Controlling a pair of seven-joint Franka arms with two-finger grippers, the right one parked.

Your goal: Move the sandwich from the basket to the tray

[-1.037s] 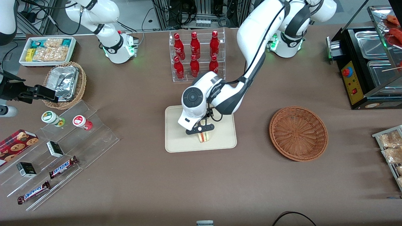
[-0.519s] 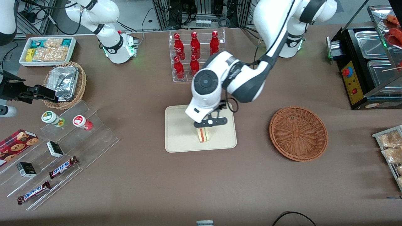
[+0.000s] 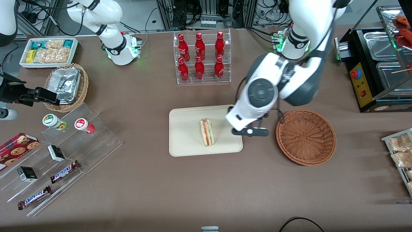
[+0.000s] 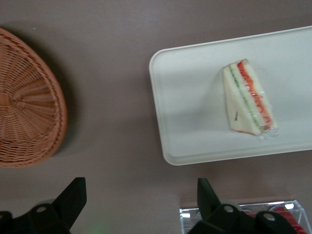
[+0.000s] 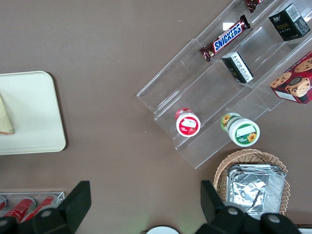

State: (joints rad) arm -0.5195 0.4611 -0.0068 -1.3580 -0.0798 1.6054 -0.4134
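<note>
Sandwich (image 3: pixel 207 132): lies on the tray (image 3: pixel 183 141), about mid-tray, nearer the tray's basket-side edge than its other short edge. Nothing touches it.
Sandwich, long axis: runs toward and away from the front camera, roughly parallel to the tray's short sides; the filling stripe faces up.
Tray: flat on the table (image 3: pixel 206 187), between the bottle rack (image 3: pixel 202 58) and the front camera.
Basket (image 3: pixel 305 137): empty, on the table toward the working arm's end, well apart from the tray.
Gripper (image 3: pixel 250 131): hangs above the bare table, over the gap between the tray's edge and the basket, just off the tray's rim.
Gripper, fingers (image 4: pixel 73 197): spread wide apart, holding nothing; the wrist view shows only table between them.
Key relation: the sandwich lies sideways from the gripper, toward the parked arm's end, clear of it, with the tray's edge between. The basket lies the other way, somewhat closer.
Nearer arm: the working left arm; its wrist stands above the tray's corner.
Task state (judged): placement looks done, since the sandwich rests wholly inside the rim and the basket holds nothing.
Next move (judged): only a retreat of the arm away from the tray; no regrasp seems needed.
Risk (judged): small; the wedge lies flat and looks steady.
</note>
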